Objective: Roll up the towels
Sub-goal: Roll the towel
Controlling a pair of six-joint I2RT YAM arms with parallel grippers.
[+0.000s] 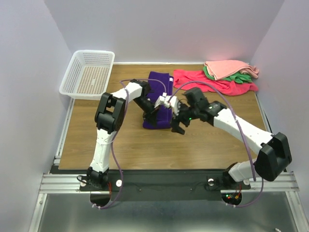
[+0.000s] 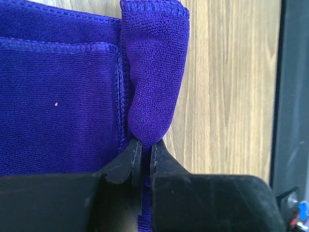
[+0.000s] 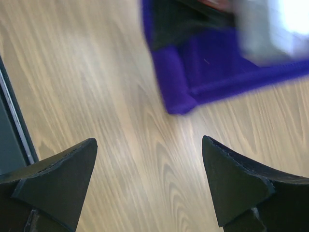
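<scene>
I counted four towels on the wooden table (image 1: pixel 130 145): one deep purple towel (image 1: pixel 160 92) lying about mid-table between the two arms, and three more bunched at the far right corner, a red towel (image 1: pixel 193 77) spread flat, a salmon-pink towel (image 1: pixel 227 67) folded on top of it, and a green towel (image 1: pixel 240 76) peeking out between them. One white plastic basket (image 1: pixel 89 72) sat at the far left corner, well apart from the purple cloth. My left gripper (image 2: pixel 144 147) was down on the purple towel (image 2: pixel 58 96) with its jaws nearly touching, pinching a curled-over edge of the terry between the tips. From above I saw the same left gripper (image 1: pixel 152 114) over the cloth's near half. My right gripper (image 3: pixel 148 141) was spread wide with nothing in it, and between its two fingers I saw only bare wood. It hovered just beside the purple towel (image 3: pixel 193 72), which looked blurred in that wrist view. From above, the right gripper (image 1: pixel 177 124) sat at the cloth's near right corner.
</scene>
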